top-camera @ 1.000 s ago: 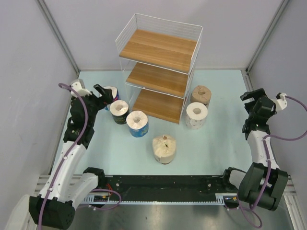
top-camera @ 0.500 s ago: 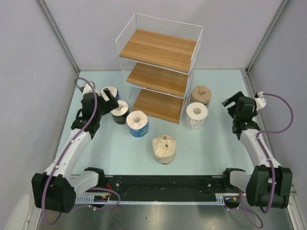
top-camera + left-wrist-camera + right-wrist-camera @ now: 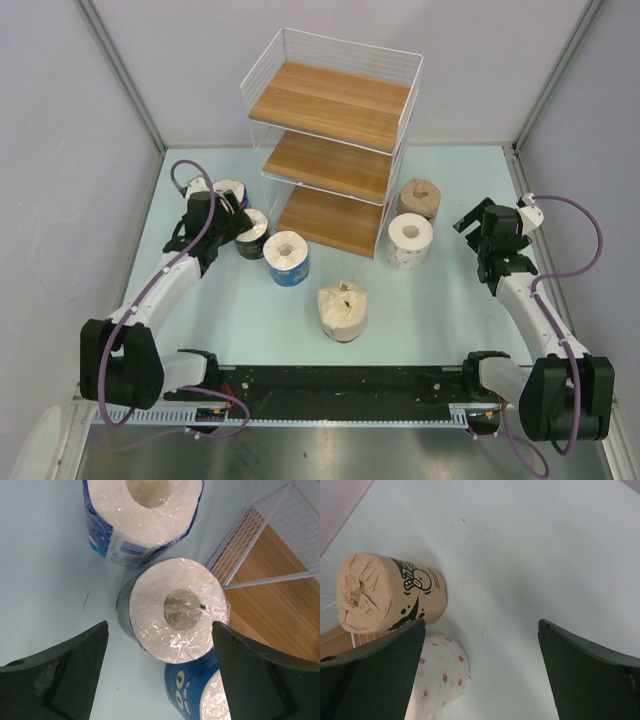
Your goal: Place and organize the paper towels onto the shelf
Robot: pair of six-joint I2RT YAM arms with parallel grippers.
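Upper blue roll (image 3: 142,522) cut by top edge; lower blue roll (image 3: 192,687) by bottom edge.

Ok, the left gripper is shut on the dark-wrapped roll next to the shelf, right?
No. The left gripper is open, fingers spread either side of the dark-wrapped roll next to the shelf; the left wrist view shows it.

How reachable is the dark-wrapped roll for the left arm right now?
Likely yes. The left gripper hangs open right above the dark-wrapped roll, fingers on either side of it. The blue rolls and the shelf crowd it, so the fit looks tight.
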